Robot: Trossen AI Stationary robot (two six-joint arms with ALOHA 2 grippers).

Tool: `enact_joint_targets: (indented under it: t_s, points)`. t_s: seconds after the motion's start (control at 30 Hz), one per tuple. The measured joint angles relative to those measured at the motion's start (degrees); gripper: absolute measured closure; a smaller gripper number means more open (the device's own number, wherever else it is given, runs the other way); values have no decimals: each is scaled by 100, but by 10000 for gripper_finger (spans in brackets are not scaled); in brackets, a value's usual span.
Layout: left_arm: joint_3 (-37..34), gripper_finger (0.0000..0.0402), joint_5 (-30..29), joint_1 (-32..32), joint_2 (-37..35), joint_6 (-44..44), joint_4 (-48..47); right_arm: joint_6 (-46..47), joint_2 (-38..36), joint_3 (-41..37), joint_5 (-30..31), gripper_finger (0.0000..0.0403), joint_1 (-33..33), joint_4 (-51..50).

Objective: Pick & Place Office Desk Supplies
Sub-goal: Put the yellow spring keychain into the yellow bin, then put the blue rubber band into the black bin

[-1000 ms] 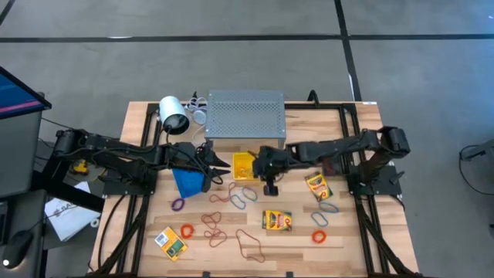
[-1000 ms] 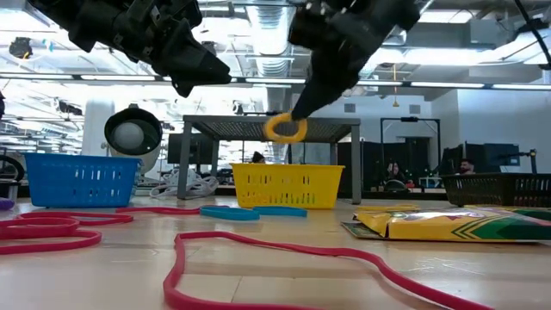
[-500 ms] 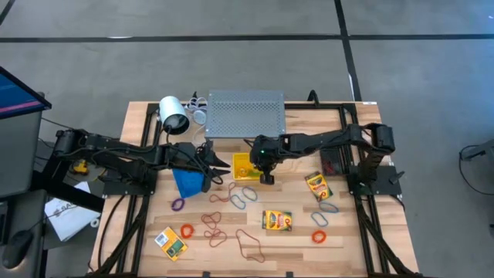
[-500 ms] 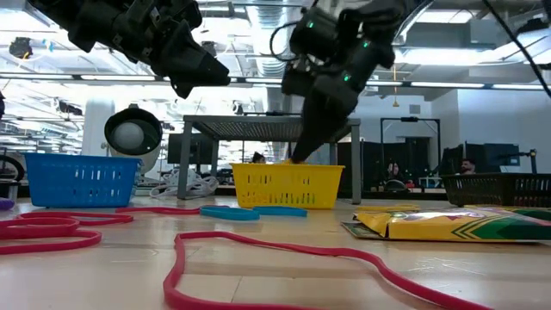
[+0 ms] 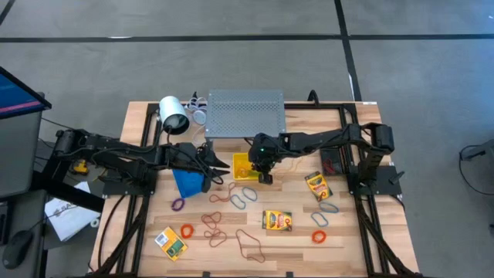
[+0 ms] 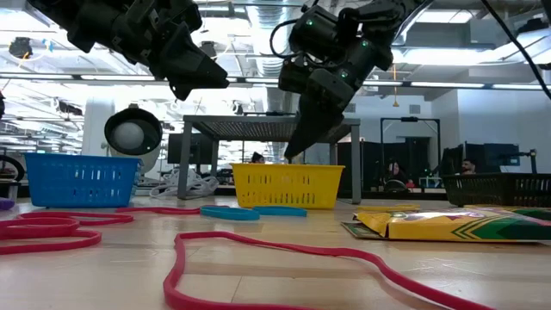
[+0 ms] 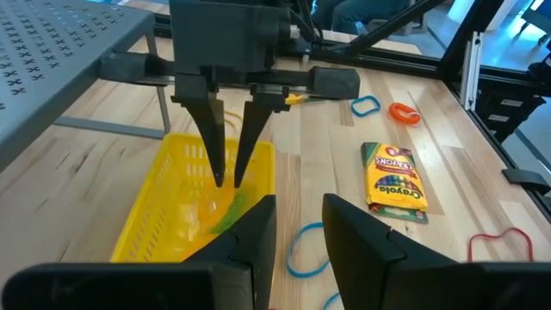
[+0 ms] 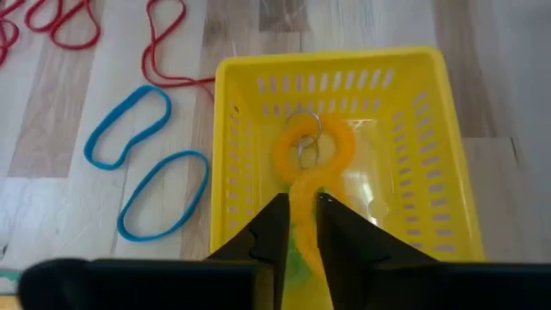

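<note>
My right gripper hangs over the yellow bin, pointing steeply down, fingers slightly open, tips just above the rim. An orange rubber band lies on the bin's floor, one end running under the gap between those fingers. My left gripper waits open and empty at the left, beside the blue bin. Blue bands, red bands and orange bands lie flat on the table. So do three crayon boxes.
A grey perforated shelf stands just behind the yellow bin. A round lamp-like object sits at the far left. A dark bin stands at the right. Loose bands and boxes cover the near half of the table.
My right gripper has gone back toward the yellow bin and down, carrying the orange band. It dipped its tips to the rim, then rose slightly. The band no longer hangs from the fingertips and lies in the bin.
</note>
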Motion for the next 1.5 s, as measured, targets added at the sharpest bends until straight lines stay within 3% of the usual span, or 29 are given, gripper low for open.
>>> enact_joint_targets:
  t_s: [0.33, 0.47, 0.87, 1.17, 1.5]
  points:
    - [0, 308, -2, 0, 0, -2, -7, 340, 7, 0, -90, 271, 45, 32]
    - [0, 308, 0, 0, 0, -42, -9, 471, -53, 0, -101, 264, 104, 23]
    - [0, 308, 26, 0, 0, -44, -26, 473, -993, 0, 85, 334, 613, 30]
    - [0, 308, 392, -45, 0, -91, -31, 471, -2090, 0, 716, 398, 1360, -445]
    - [187, 308, 428, -627, 403, 422, -33, 1070, -3058, 2, 993, 383, 1950, -804]
